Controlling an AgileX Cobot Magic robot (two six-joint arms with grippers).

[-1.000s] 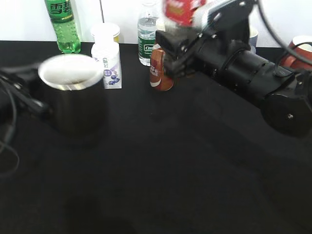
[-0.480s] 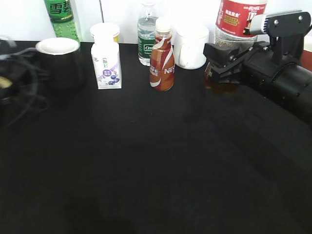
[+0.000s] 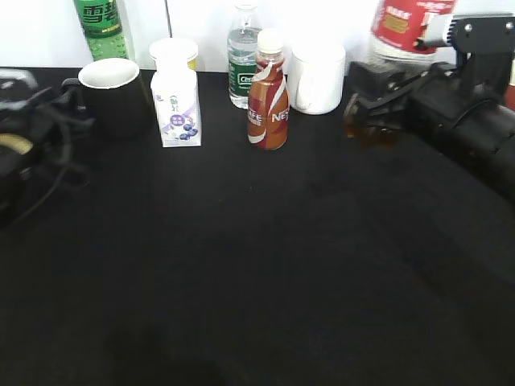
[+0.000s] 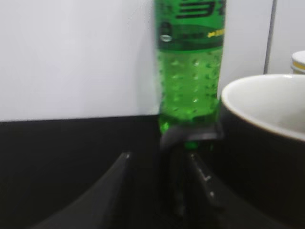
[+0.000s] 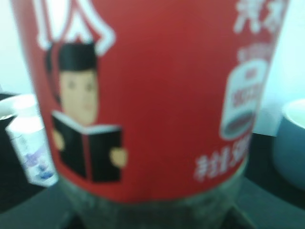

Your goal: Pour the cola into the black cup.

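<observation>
cola (image 3: pixel 405 28): upright, red label showing, dark liquid below | right gripper (image 3: pixel 378 108): clenching its lower body | black cup (image 3: pixel 113 95): sitting far left | left gripper: jaw state unclear

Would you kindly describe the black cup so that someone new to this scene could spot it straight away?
Look along the back edge of the black table, toward its left end. There, just left of the small white carton and in front of the green bottle, stands the black cup. Unlike the white mug farther right, it is glossy black outside and white inside.
</observation>
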